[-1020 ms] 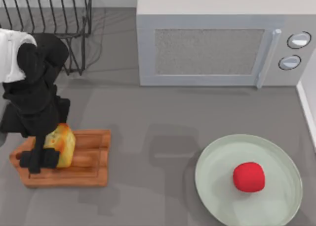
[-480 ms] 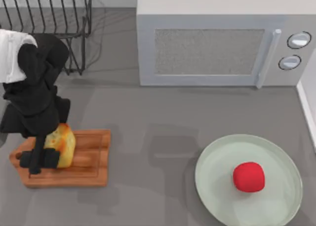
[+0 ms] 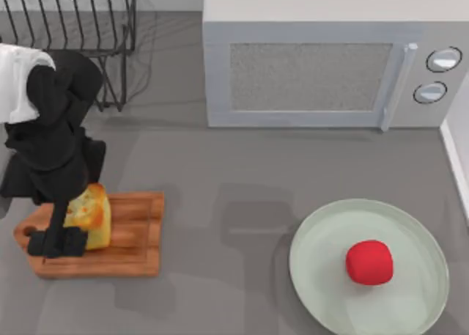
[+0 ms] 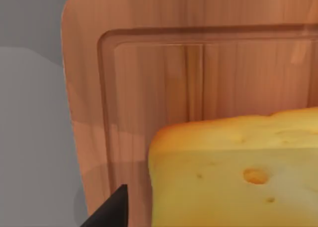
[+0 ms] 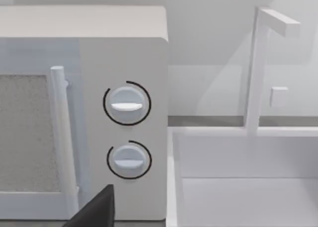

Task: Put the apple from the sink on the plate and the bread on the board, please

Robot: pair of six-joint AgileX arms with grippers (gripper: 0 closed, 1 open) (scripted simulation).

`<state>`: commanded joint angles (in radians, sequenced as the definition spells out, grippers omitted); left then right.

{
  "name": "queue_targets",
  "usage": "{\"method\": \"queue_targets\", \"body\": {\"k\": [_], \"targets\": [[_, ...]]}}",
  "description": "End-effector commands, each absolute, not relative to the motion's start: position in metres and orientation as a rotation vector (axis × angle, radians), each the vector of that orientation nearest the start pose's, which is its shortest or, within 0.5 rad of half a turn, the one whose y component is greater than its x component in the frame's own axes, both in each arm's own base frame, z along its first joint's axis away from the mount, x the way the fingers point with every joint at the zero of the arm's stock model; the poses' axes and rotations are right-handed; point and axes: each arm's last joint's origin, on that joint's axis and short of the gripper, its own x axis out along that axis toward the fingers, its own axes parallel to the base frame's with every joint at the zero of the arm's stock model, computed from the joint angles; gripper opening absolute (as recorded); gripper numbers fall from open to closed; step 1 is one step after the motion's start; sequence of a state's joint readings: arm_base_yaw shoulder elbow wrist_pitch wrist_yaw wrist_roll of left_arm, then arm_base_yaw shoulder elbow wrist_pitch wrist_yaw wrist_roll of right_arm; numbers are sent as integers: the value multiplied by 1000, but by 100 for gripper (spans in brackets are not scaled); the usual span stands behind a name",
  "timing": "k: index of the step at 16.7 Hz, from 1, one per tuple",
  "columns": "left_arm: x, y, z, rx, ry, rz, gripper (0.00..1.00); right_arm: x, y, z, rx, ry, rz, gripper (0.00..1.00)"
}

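Red apple (image 3: 368,262) sits on the pale green plate (image 3: 315,276) at right; toasted bread (image 3: 89,216) stands on the wooden board (image 3: 132,240) at left.

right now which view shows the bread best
The left wrist view: the bread sits close up there, its pale pitted side and browned top edge plain against the board. The top view shows it smaller, on the board at the table's left, partly covered by the left pincer. The right wrist view faces the microwave.
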<state>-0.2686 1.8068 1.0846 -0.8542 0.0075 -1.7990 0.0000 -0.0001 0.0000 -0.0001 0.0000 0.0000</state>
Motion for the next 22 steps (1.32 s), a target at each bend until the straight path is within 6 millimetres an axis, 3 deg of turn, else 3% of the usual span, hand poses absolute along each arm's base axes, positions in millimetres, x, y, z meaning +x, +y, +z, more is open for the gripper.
{"method": "queue_targets", "body": {"k": [8, 12, 17, 22], "targets": [[299, -80, 142, -1187, 1231, 1172, 100, 106, -1, 160, 0, 0, 0, 100], [285, -70, 159, -1176, 1205, 1005, 100, 106, -1, 160, 0, 0, 0, 100], [236, -46, 195, -1040, 1063, 568, 100, 106, -1, 160, 0, 0, 0, 100], [162, -21, 208, -681, 702, 136, 100, 106, -1, 160, 0, 0, 0, 100]]}}
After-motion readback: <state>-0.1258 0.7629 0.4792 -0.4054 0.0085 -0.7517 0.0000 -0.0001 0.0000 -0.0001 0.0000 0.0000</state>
